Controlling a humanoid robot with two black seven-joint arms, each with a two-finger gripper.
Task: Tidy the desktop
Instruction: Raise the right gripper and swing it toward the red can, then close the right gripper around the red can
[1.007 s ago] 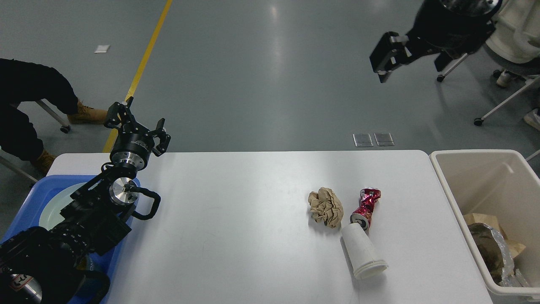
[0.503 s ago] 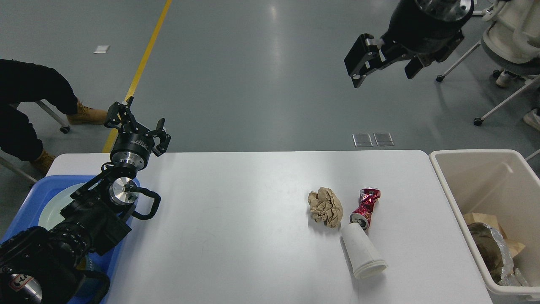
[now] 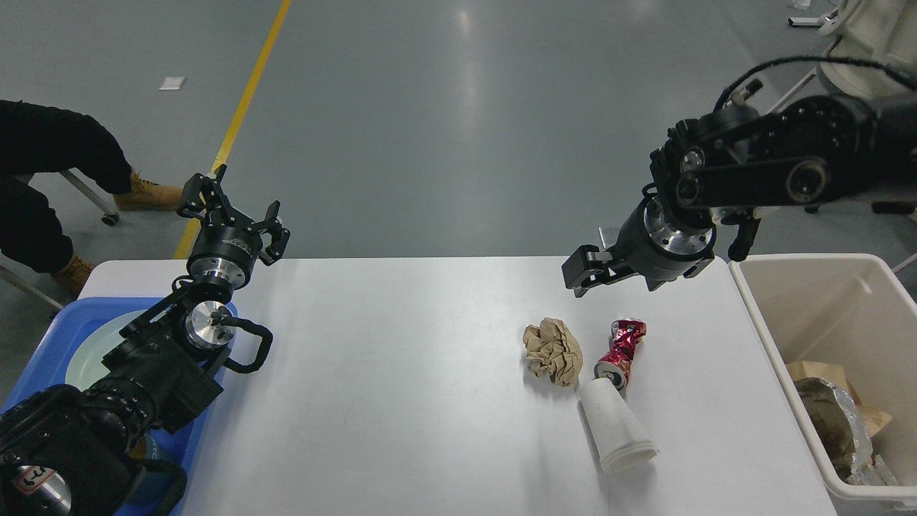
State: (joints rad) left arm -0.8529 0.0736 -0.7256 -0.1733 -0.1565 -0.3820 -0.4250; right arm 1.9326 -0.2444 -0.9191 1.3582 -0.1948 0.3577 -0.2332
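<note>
The right gripper (image 3: 582,271) has dropped from high over the floor to well above the large white rectangular desktop (image 3: 401,373); whether its fingers are parted, I cannot tell. The left gripper (image 3: 233,208) stays released at the far-left corner. The crumpled brown paper ball (image 3: 553,350), crushed red can (image 3: 622,352) and toppled white paper cup (image 3: 617,436) lie unmoved right of centre.

Right claw (image 3: 582,269) lowered (from high up), over desktop (image 3: 430,373)
</note>
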